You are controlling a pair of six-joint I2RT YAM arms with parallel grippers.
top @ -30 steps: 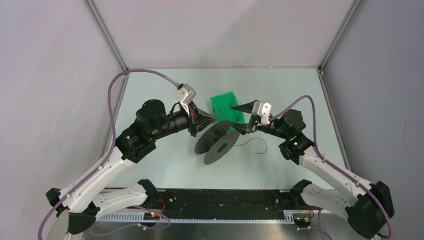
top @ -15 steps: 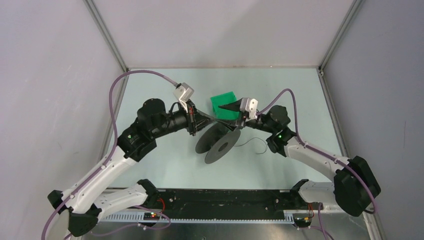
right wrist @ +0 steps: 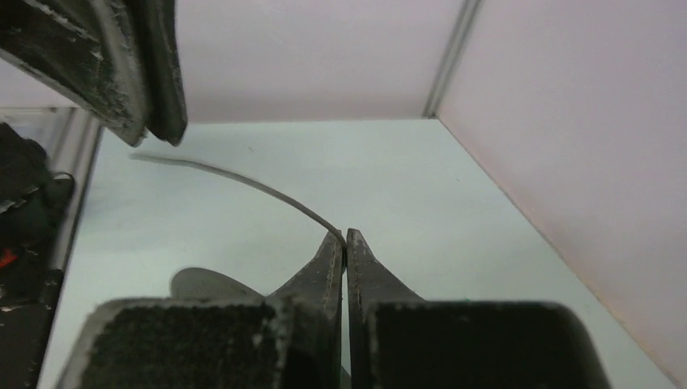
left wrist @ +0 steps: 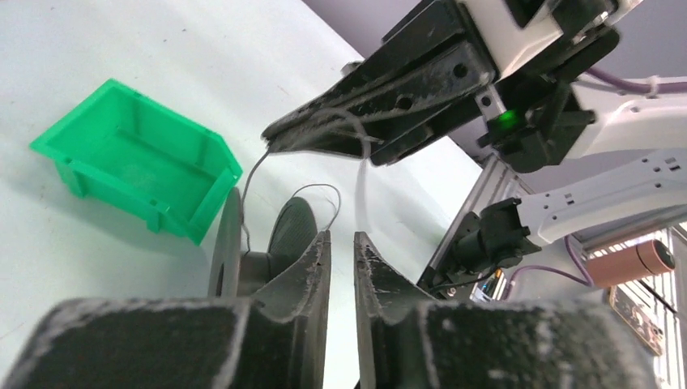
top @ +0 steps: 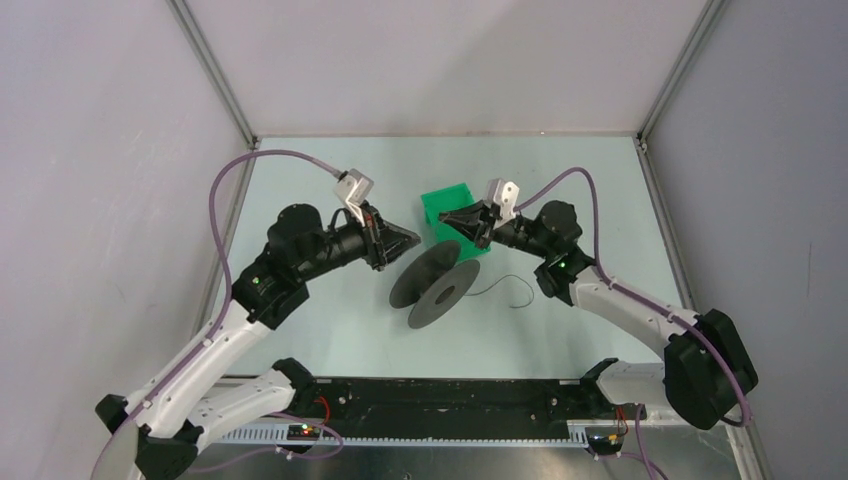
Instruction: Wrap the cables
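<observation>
Green bin [top: 440, 198] sits at mid-table. From the left wrist I see only its bare green floor.

Dark grey spool [top: 436, 285] is tipped on edge on the pale table [top: 330, 330], just near of the bin. Plain grey panels and metal frame posts on three sides.

Right gripper [top: 447, 219] is clamped on the cable [right wrist: 243, 182], with its tip over the bin. From the pinch the wire arcs toward the left gripper [top: 414, 240] and drops to the spool hub. A loose tail lies on the table right of the spool.

Left gripper's fingers are drawn together with only a sliver of gap. I see nothing between them. It's just left of the spool, not touching it.

A second ago the right jaws were about half open at the bin's edge; they've since closed. Left gripper has backed off the spool. Spool hasn't moved.
</observation>
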